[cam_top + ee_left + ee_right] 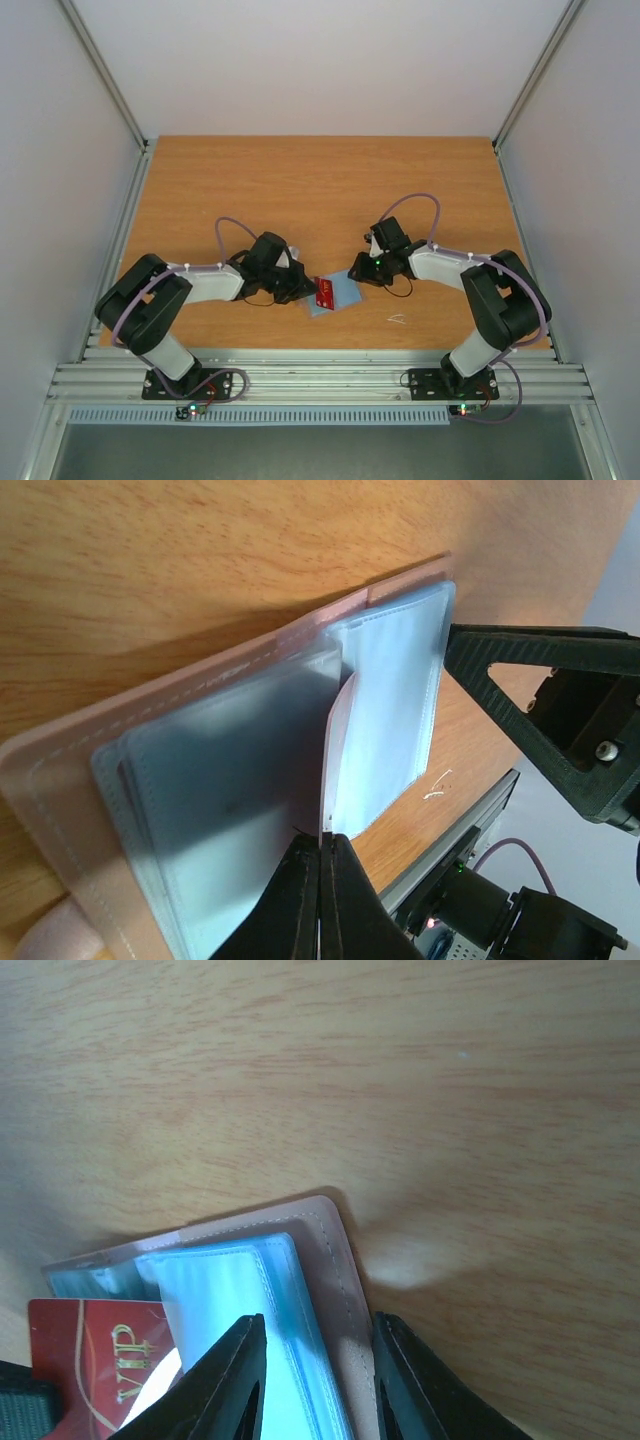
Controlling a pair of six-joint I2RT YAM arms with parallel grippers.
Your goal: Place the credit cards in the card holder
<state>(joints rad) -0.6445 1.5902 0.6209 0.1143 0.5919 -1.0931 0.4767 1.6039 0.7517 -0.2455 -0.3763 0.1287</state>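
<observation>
Left wrist: left fingers (290,900) pinch a credit card (335,760); right fingers (235,1380), apart, straddle the card holder (330,1260).

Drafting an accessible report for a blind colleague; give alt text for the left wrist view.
The left gripper, fingers shut, pinches a thin card edge-on over the open card holder, whose pale blue sleeves lie on the wooden table. A black finger of the right gripper sits at the holder's right edge.
</observation>
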